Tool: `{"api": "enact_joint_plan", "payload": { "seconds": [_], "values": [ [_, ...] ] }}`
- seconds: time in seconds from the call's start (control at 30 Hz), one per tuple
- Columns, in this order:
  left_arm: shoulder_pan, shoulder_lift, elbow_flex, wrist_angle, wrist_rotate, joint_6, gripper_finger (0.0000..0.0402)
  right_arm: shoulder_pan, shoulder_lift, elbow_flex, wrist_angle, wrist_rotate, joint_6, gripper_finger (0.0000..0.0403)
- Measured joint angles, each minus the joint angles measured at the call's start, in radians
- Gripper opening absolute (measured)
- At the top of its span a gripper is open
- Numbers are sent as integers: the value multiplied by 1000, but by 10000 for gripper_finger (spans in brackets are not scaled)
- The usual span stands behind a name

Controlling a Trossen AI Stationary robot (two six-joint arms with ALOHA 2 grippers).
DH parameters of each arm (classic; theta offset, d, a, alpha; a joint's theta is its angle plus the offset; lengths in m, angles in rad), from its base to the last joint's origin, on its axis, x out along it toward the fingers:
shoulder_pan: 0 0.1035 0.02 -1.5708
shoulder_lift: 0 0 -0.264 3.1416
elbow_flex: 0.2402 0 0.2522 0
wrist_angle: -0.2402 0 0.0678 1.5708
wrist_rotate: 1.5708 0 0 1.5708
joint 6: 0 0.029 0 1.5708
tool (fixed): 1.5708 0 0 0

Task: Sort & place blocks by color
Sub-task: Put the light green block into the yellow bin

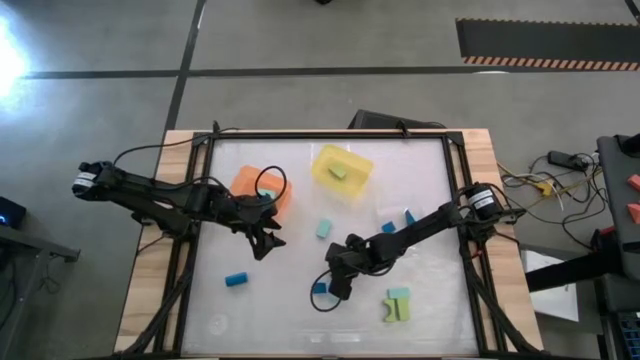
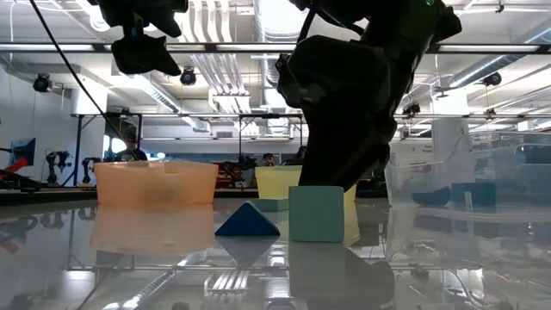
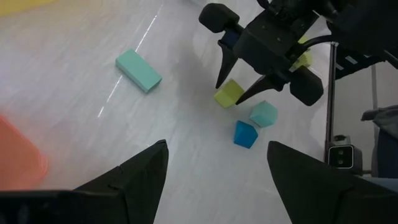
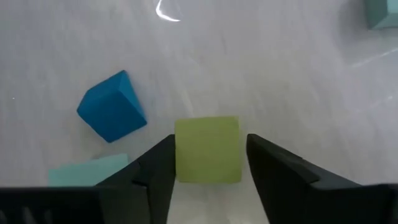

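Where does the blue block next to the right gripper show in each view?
High view: blue block, lower centre, just left of the right gripper.
Low view: block in centre foreground, left of teal cube.
Left wrist view: block beside teal cube.
Right wrist view: block near yellow-green cube.
Shared landmark: right gripper.

I see an orange tray (image 1: 247,183) and a yellow tray (image 1: 357,182) side by side on the far half of the white counter (image 1: 300,310). From the low camera I also make out a clear bin (image 2: 448,185) to the right. Off the counter's right side, cables (image 1: 545,180) sprawl on the grey floor (image 1: 300,40). Far behind, I spot 2 people (image 2: 129,148) in the lab.
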State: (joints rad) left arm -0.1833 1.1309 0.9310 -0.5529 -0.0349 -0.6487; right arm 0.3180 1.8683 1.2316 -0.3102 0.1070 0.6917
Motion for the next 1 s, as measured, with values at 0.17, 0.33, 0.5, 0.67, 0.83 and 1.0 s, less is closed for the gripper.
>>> {"api": "enact_joint_plan", "payload": {
  "seconds": [0.17, 0.33, 0.5, 0.67, 0.83, 1.0],
  "values": [
    [0, 0, 0, -1, 0, 1, 258, 0, 0, 1, 6, -1, 4, 135],
    [0, 0, 0, -1, -4, 1, 258, -2, 0, 18, -9, -15, 7, 123],
    [0, 0, 0, 3, -5, 1, 258, -22, -5, 85, -86, -30, 12, 123],
    [0, 0, 0, 4, -7, -25, 258, -68, -28, 192, -256, -30, -17, 123],
    [0, 0, 3, 6, -8, -50, 258, -165, -66, 300, -411, -31, -107, 123],
    [0, 0, 3, 12, -8, -80, 258, -306, -83, 395, -539, -32, -271, 123]
  ]
}}
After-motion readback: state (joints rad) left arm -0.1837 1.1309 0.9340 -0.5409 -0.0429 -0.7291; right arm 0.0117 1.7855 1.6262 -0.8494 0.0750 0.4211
